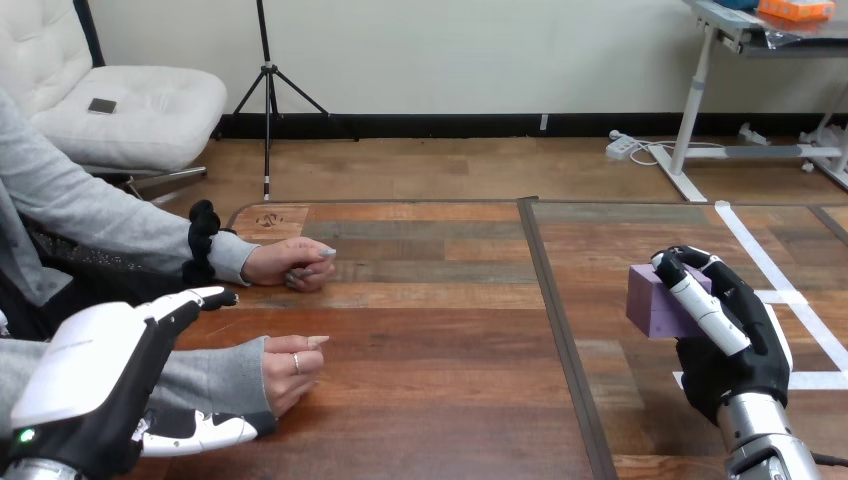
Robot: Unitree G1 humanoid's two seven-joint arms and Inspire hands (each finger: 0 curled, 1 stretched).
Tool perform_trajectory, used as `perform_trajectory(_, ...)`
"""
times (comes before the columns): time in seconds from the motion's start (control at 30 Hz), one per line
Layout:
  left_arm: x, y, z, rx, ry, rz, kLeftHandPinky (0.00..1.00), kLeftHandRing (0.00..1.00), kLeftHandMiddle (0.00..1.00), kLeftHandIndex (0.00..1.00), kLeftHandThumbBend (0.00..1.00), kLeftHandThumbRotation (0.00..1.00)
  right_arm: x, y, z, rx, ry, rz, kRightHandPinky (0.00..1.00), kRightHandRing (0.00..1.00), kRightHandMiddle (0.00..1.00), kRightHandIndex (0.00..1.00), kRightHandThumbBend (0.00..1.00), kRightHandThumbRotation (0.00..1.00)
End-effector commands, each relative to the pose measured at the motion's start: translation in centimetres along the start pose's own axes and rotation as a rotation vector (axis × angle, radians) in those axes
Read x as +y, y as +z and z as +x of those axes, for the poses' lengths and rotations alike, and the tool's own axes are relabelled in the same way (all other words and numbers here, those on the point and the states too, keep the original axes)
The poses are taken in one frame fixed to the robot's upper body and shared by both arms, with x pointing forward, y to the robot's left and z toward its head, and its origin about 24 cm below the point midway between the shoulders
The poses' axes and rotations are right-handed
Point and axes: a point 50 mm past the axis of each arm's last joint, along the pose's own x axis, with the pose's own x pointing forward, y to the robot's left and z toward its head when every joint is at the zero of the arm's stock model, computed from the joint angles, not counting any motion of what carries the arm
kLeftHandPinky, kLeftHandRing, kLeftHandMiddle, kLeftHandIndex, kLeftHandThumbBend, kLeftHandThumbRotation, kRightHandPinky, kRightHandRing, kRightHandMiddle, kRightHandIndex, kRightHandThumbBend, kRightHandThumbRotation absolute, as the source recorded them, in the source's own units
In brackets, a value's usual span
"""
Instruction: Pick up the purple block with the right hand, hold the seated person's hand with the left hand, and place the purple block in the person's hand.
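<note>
Closest to me in the head view, at the lower left, is the left robot hand [100, 372], with its white back shell turned up. Its fingers [195, 298] reach out straight along the far side of a grey sleeve [205, 378]. Its thumb [200, 432] lies along the near side of that sleeve. I read this robot hand as open, bracketing the forearm rather than clasping it. I cannot tell whether it actually touches the sleeve.

The person's nearer hand [290, 365] sticks out of that sleeve just past the robot's fingertips. It rests on the tabletop [430, 330] with its fingers loosely bent, and it holds nothing. The person's farther hand [292, 264] lies on the tabletop beyond it, loosely curled, well apart from both robot hands.

Over at the right, the right robot hand [725, 345] is closed on the purple block [652, 300], fingers wrapped over the block's top and side. The block sits in that grip above the right half of the tabletop, near the white tape lines [745, 245], well away from the person's hands.
</note>
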Motion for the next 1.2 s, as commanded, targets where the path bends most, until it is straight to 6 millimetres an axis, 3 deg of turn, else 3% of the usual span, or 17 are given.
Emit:
perform_trajectory(0.0,2.0,0.7,1.9,-0.070,0.077,0.073,0.69,0.79,0.81,0.79,1.00,0.40,1.8,1.3,1.2,-0.066,0.068,0.019,0.32,0.37,0.42,0.42,0.82,0.00)
perform_trajectory(0.37,2.2,0.4,2.7,-0.052,0.049,0.117,0.71,0.81,0.82,0.80,1.00,0.35,1.7,1.2,1.2,-0.062,0.063,0.018,0.32,0.38,0.42,0.42,0.83,0.00)
perform_trajectory(1.17,2.4,-0.2,4.3,-0.058,0.003,0.264,0.74,0.80,0.82,0.80,1.00,0.41,1.8,1.3,1.3,-0.063,0.070,0.004,0.32,0.38,0.42,0.42,0.85,0.00)
